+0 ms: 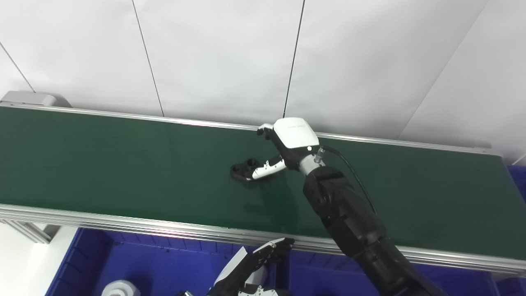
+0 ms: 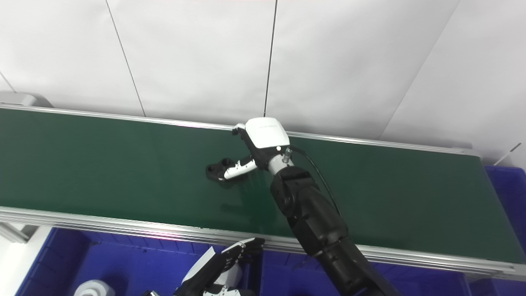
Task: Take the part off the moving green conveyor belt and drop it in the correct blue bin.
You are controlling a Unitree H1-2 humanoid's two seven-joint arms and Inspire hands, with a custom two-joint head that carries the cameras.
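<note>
White round object (image 1: 119, 289) sits at the near left, inside the left blue bin (image 1: 90, 255), only its top showing at the picture's bottom edge. Just right of it, left hand (image 1: 250, 265) hovers low over the bins, near side of the belt frame, palm tilted, fingers (image 1: 276, 246) stretched forward and apart, holding nothing. Its fingertips reach up to the near aluminium rail (image 1: 123, 224) without clearly touching it.

Green conveyor belt (image 1: 102, 164) runs left to right across the middle, white panelled wall (image 1: 222, 53) behind its far rail.

Black part (image 1: 243, 169) lies on the belt around mid-width, a flat piece with round holes on top. Right hand (image 1: 283, 150) is right on it: right arm (image 1: 353, 222) reaches in from the near right, diagonally across the belt, wrist bent, white back of the hand facing up. One white finger (image 1: 269, 167) lies across the part's right end, touching it. The other fingers curl down on the far side; cannot tell if they close on the part. Part looks flat on the belt, not lifted.

Black cable (image 1: 353, 172) loops from the wrist along the forearm. Far right, a corner of another blue bin (image 1: 518, 181) shows beyond the belt's end.
</note>
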